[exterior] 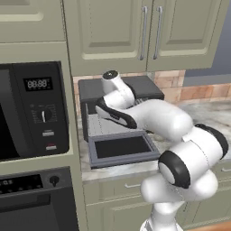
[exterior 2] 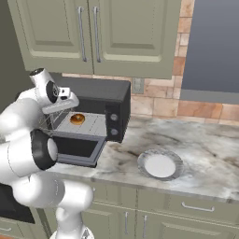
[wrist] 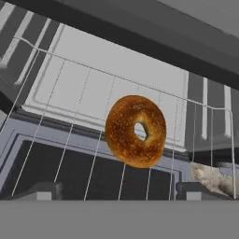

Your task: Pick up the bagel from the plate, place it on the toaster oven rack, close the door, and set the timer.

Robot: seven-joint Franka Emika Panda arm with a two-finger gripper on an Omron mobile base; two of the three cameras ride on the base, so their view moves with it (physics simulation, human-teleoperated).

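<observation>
The bagel [wrist: 135,131] lies on the rack [wrist: 70,121], just beyond the gripper [wrist: 116,191], whose fingers look spread, seemingly not touching it.

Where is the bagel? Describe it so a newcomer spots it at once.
Find the dark toaster oven on the marble counter, under the green cabinets, its door dropped open. On the wire rack inside lies the bagel: a small brown-orange ring with a hole, the only round, warm-coloured thing among grey metal.
</observation>
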